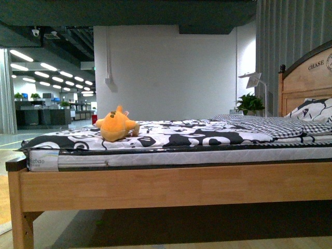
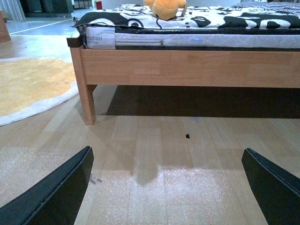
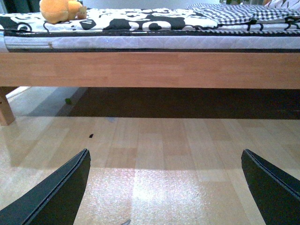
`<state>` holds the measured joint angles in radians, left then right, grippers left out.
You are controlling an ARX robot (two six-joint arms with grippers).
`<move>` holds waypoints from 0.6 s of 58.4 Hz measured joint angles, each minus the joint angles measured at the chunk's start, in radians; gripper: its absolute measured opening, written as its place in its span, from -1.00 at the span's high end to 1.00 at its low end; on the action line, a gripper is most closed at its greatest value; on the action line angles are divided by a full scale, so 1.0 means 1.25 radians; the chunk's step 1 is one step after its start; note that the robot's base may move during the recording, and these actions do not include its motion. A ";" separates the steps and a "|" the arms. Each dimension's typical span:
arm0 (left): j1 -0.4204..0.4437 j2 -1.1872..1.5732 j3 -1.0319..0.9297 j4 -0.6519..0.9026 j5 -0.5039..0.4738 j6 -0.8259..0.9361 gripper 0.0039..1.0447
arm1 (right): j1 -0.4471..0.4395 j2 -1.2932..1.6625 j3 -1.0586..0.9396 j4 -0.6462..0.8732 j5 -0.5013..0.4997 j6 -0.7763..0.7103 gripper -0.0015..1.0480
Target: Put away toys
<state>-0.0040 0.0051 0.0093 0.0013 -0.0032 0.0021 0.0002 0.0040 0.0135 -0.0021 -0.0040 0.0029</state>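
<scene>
Plush toy (image 1: 117, 126) lies on the bed (image 1: 155, 187) near its foot end, well apart from both arms. I hold the left gripper (image 2: 166, 149) and right gripper (image 3: 165, 150) low, jaws spread wide and empty, presumably staged for approach.

Broad gap between the spread fingers of the left hand (image 2: 167, 150) and of the right hand (image 3: 165, 150), with bare floor (image 2: 150, 140) ahead. Barred further on by the bed's wooden side rail (image 1: 171, 187) and the mattress (image 1: 155, 156) on top of it. Dark and low under the rail, closed at the foot end by a leg (image 2: 87, 101). Free all round the plush toy (image 1: 116, 126) on the patterned cover, and above it. Crowded towards the headboard (image 1: 306, 78) by checked bedding (image 1: 280, 124) and a pillow (image 1: 314, 110). Edged beyond the foot end by a yellow rug (image 2: 33, 84) on the floor
</scene>
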 joint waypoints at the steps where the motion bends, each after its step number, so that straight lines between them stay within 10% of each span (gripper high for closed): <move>1: 0.000 0.000 0.000 0.000 0.000 0.000 -0.89 | 0.000 0.000 0.000 0.000 0.000 0.000 -0.87; 35: 0.000 0.000 0.000 0.000 0.000 0.000 -0.89 | 0.000 0.000 0.000 0.000 0.000 0.000 -0.87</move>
<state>-0.0040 0.0051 0.0093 0.0013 -0.0032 0.0021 0.0002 0.0040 0.0135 -0.0021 -0.0040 0.0029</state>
